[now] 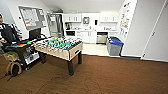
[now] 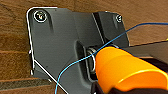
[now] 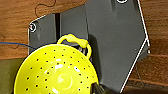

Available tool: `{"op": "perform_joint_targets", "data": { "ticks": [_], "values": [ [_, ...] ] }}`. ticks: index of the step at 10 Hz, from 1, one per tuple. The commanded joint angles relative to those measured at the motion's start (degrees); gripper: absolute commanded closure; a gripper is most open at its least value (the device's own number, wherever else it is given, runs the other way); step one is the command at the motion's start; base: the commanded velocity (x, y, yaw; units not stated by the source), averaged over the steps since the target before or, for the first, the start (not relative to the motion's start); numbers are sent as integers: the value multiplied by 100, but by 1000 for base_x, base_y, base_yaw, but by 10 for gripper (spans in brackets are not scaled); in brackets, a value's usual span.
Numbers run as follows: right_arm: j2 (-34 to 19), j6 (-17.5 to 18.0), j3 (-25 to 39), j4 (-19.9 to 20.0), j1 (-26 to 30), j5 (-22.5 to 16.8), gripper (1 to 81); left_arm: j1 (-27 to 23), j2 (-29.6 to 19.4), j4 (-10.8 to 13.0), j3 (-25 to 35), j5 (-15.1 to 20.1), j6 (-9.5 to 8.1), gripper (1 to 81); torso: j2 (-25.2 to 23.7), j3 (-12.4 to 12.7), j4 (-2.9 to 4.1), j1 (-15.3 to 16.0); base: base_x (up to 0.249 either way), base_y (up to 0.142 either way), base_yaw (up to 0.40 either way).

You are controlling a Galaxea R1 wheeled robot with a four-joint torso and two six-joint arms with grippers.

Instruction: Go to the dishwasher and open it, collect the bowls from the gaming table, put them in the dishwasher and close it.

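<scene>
Lime-yellow perforated bowl (image 3: 56, 75) with loop handle; steel-fronted dishwasher (image 1: 101, 38) shut

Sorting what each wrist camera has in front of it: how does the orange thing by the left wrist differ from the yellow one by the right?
The orange object is solid, smooth and rounded like a cap or cup side; the lime-yellow bowl is open, showing its inside. The bowl is pierced with small holes and has a loop handle; the orange object shows neither. Both look like glossy plastic, seen over my dark grey base, with brown carpet around it.
</scene>
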Motion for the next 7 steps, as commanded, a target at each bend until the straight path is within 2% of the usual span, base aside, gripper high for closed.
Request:
{"op": "perform_joint_targets", "data": {
  "ticks": [1, 5, 7],
  "values": [
    [-21, -16, 27, -53, 230, -242, 811, -244, -128, 24, 2, 108, 15, 811, 0, 0, 0, 0, 109, 0, 0],
    [-21, -16, 27, -61, 230, -242, 811, -227, -128, 24, 2, 108, 15, 811, 0, 0, 0, -2, 121, 0, 0],
    [-21, -16, 27, -61, 238, -242, 811, -235, -120, 24, 2, 108, 6, 811, 0, 0, 0, -2, 131, -72, 0]
  ]
}}
